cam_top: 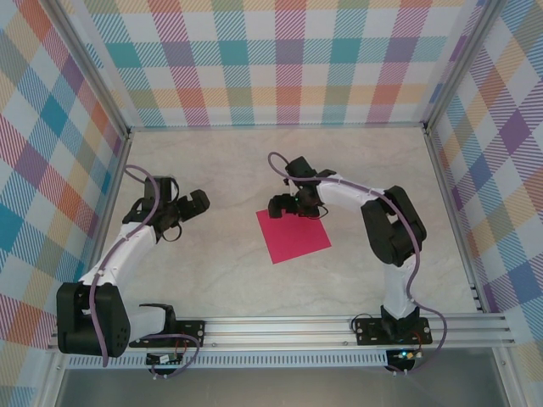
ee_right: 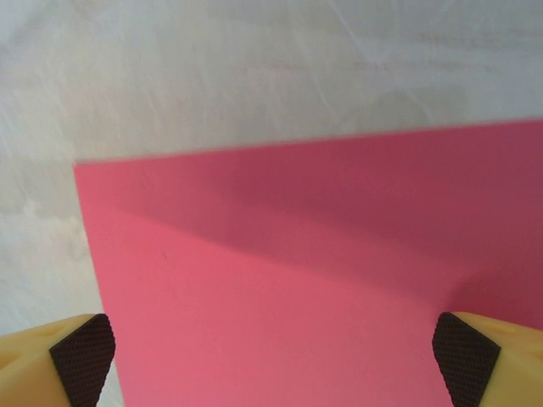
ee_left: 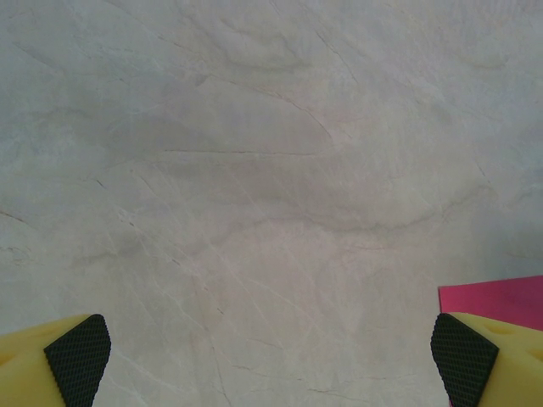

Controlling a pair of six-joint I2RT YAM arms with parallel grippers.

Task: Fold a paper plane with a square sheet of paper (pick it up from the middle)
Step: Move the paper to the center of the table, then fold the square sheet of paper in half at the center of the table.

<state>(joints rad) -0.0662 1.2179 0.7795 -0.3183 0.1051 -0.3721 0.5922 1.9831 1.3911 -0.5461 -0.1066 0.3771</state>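
Observation:
The square sheet of paper (cam_top: 293, 236) lies flat on the pale marble table, bright pink-red and uncreased, a plain square rather than a paper plane. My right gripper (cam_top: 288, 207) hovers over the sheet's far edge, open. In the right wrist view the paper (ee_right: 305, 271) spreads under the right gripper (ee_right: 271, 360), and nothing is between the wide-apart fingers (ee_right: 82, 356). My left gripper (cam_top: 197, 202) is to the left of the sheet, apart from it and open. The left wrist view has one corner of the paper (ee_left: 496, 297) beside the left gripper's (ee_left: 271, 360) right finger (ee_left: 462, 356).
The marble table (cam_top: 212, 280) is boxed in by plaid walls (cam_top: 280, 59) at the back and on both sides. Metal rails (cam_top: 339, 326) run along the near edge by the arm bases. Bare tabletop (ee_left: 254, 170) lies under the left gripper.

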